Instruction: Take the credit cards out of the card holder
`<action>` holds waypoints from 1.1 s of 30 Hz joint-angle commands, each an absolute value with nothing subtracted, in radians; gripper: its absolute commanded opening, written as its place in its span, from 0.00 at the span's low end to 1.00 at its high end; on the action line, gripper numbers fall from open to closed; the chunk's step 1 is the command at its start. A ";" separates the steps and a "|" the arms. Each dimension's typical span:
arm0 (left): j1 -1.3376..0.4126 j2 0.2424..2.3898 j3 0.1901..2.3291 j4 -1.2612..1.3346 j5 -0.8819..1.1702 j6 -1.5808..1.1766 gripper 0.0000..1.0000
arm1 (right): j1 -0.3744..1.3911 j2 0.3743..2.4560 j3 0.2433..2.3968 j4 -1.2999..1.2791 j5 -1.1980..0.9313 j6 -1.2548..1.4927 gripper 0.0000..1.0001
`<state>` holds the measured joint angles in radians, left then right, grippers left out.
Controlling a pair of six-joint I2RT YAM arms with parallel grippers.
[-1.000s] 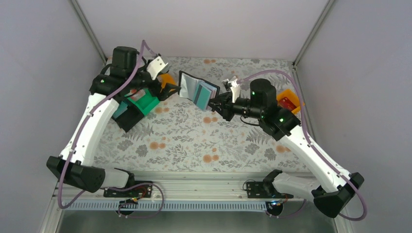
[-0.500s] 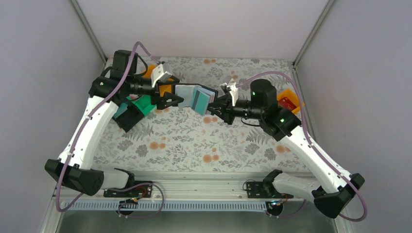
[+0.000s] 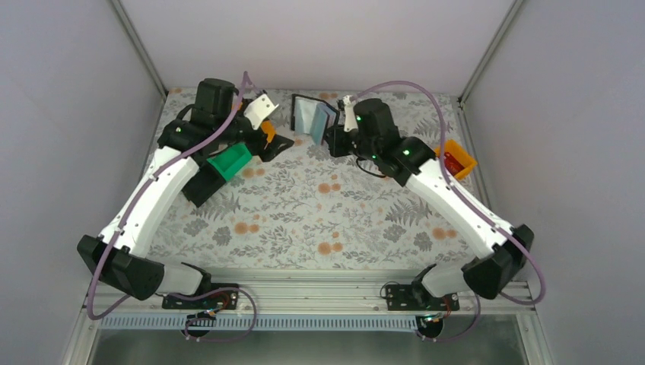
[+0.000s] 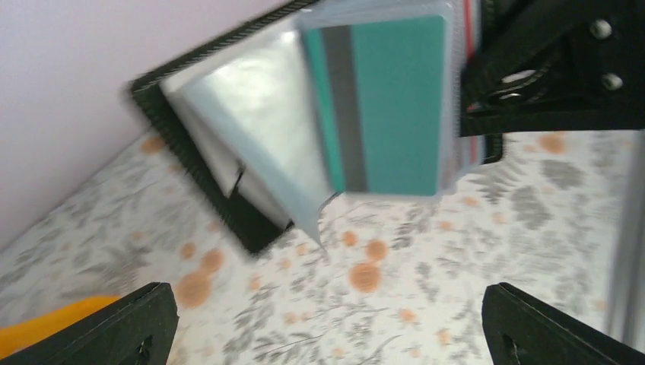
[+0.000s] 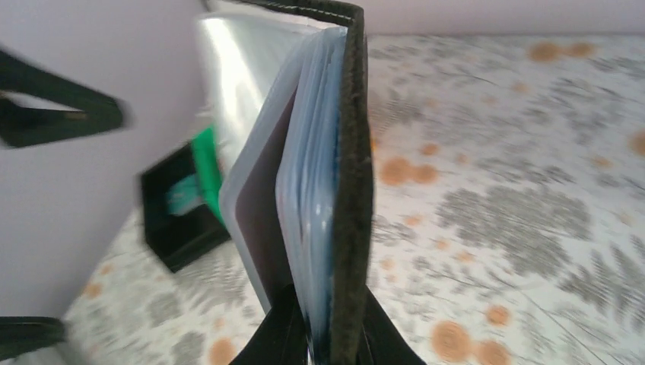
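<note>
**Holder pulled back to the far edge, cards still inside**

Overhead: your right gripper (image 3: pixel 332 139) has carried the card holder (image 3: pixel 310 118) from mid-table up toward 12 o'clock. It is pinched narrow on the holder's lower edge, and the holder stands open like a book. Your left gripper (image 3: pixel 275 144) was right at the holder half a second ago. It now sits apart at the holder's 8 o'clock, jaws spread wide and empty. No card has come out, so you likely need to line up the pull again.

Left wrist: the holder fills the top of the view, blurred. A teal card (image 4: pixel 395 106) with a grey stripe lies inside a glossy clear sleeve (image 4: pixel 251 129), framed by a black textured cover (image 4: pixel 190 144).

Right wrist: you see the holder edge-on, a thin stitched cover with soft translucent sleeves fanning toward 10 o'clock. They are probably slippery.
</note>
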<state>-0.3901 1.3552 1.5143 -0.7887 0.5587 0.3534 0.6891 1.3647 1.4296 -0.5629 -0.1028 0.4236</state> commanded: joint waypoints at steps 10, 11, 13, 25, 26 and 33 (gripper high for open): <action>-0.408 1.361 1.517 -0.741 0.434 0.284 0.93 | 0.707 1.381 1.410 -0.496 -0.105 0.453 0.04; -0.420 1.346 1.528 -0.747 0.443 0.290 0.89 | 0.708 1.378 1.407 -0.486 -0.116 0.455 0.04; -0.450 1.318 1.548 -0.754 0.450 0.297 0.83 | 0.707 1.379 1.404 -0.472 -0.134 0.463 0.04; -0.628 1.387 1.597 -0.783 0.182 0.350 0.84 | 0.707 1.374 1.403 -0.373 -0.302 0.509 0.04; -0.629 1.397 1.597 -0.782 0.145 0.352 0.84 | 0.707 1.372 1.401 -0.371 -0.310 0.509 0.04; -0.629 1.380 1.602 -0.782 0.088 0.382 0.78 | 0.706 1.345 1.385 -0.362 -0.315 0.495 0.04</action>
<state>-0.6247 1.4055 1.6001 -0.7841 0.1383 0.3519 0.6960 1.3956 1.3907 -0.4217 -0.2859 0.4969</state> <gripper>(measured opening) 0.786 0.120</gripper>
